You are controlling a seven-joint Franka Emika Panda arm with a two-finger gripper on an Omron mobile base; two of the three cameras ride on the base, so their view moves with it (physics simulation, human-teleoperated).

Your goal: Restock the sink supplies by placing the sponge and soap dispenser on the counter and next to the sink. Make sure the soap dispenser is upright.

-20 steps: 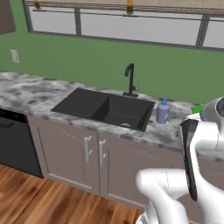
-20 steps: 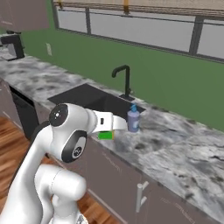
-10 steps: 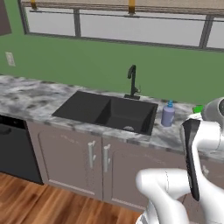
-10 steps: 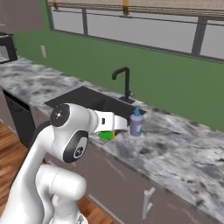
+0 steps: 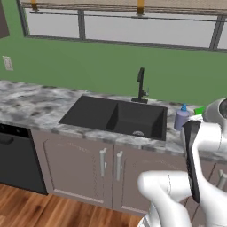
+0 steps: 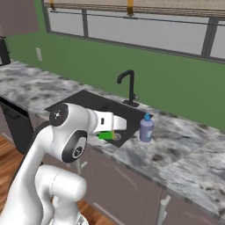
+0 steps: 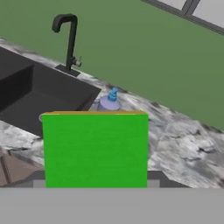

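A green sponge (image 7: 96, 148) with a thin yellow top edge is held in my gripper (image 6: 107, 133), which is shut on it and hangs over the front right corner of the black sink (image 6: 79, 104). The sponge (image 6: 104, 135) hides my fingertips in the hand view. A corner of the sponge (image 5: 199, 110) peeks out behind my arm. The lavender soap dispenser (image 6: 146, 128) with its blue pump stands upright on the marbled counter (image 6: 184, 149), just right of the sink (image 5: 115, 116). The dispenser (image 7: 109, 102) lies beyond the sponge, and in the left base view the dispenser (image 5: 181, 119) is partly behind my arm.
A black gooseneck faucet (image 5: 141, 85) rises behind the basin. Mauve cabinet doors with silver handles (image 5: 103, 162) sit below, with a black dishwasher (image 5: 15, 159) to the left. A green wall and windows back the counter. Bare marble stretches right of the dispenser (image 7: 183, 144).
Both base views have shifted, so the sink and dispenser sit a little further right and lower in the picture: the base moved. The sponge stays in my grip.
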